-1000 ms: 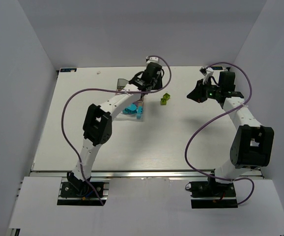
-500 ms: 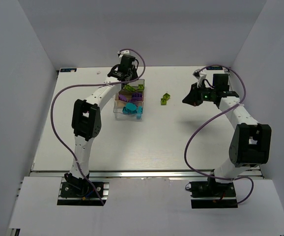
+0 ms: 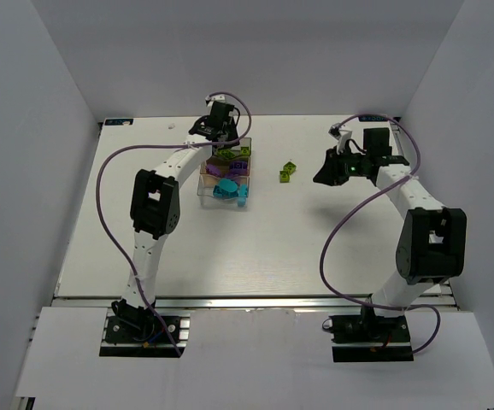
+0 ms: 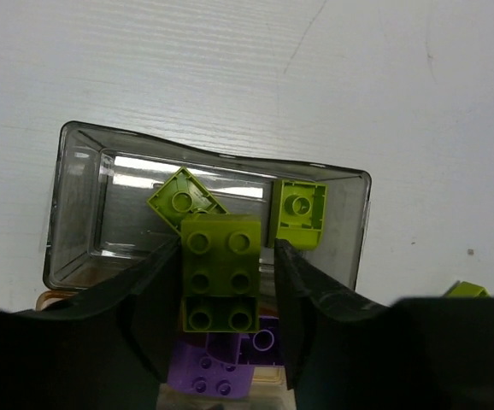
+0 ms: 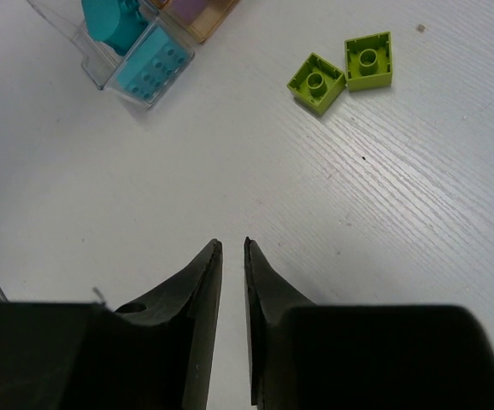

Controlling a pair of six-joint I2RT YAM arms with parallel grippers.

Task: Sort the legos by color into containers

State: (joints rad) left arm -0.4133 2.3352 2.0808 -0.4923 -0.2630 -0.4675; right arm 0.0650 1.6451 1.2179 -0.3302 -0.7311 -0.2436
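Working outward from the arm bases, I first meet the white table [image 3: 255, 256]. Left of centre a row of three bins runs away from me.

The clear bin [image 5: 102, 67] is nearest. It holds the cyan bricks [image 5: 149, 70], a flat studded one at its end wall and a rounded one behind it. Touching it is the amber bin [image 5: 204, 24], with a purple brick [image 4: 208, 369] inside.

About level with these, out to the right, the loose lime bricks [image 5: 316, 82] lie just beside each other, two of them, well apart from the bins. My right end effector [image 5: 232, 243] hangs above the table near that pair, on their right. Its fingers are barely parted and grasp nothing (only a thin slit shows between the tips).

Farthest is the grey bin [image 4: 76, 205], with a tilted lime brick [image 4: 183, 199] and a square lime brick [image 4: 298, 212] in it. My left end effector [image 4: 228, 248] hovers where this bin meets the amber one, with a six-stud brick [image 4: 221, 282], also lime, between its fingers. One finger touches the brick and a sliver of light shows at the other, so I cannot tell whether the brick is clamped or loose.
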